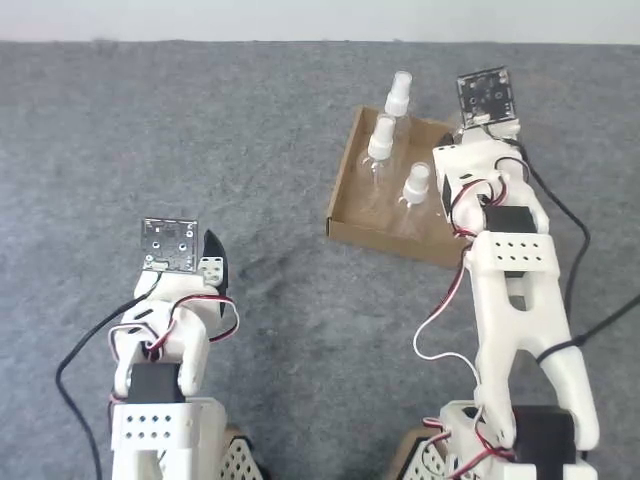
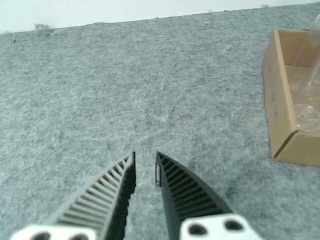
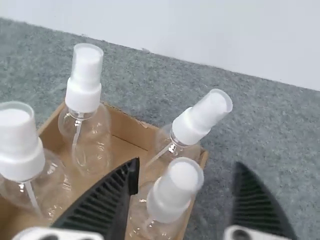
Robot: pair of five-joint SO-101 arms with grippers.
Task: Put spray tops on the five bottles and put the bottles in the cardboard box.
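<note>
In the cardboard box (image 1: 343, 195), upper right of the high view, capped bottles (image 1: 383, 145) stand. The right pincer (image 3: 186, 172) gapes wide astride one spray top (image 3: 175, 187); the left pincer (image 2: 145, 167) is narrow, empty. Bottles likely light, slick: grip the neck.

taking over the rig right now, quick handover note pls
Left gripper: fingers slightly apart, empty, over bare carpet, away from the cardboard box.
Right gripper: open, fingers either side of a capped bottle in the box.
Done: five bottles with spray tops stand in the box, one tilted.
Left: by that count, no more to cap and box.
</note>
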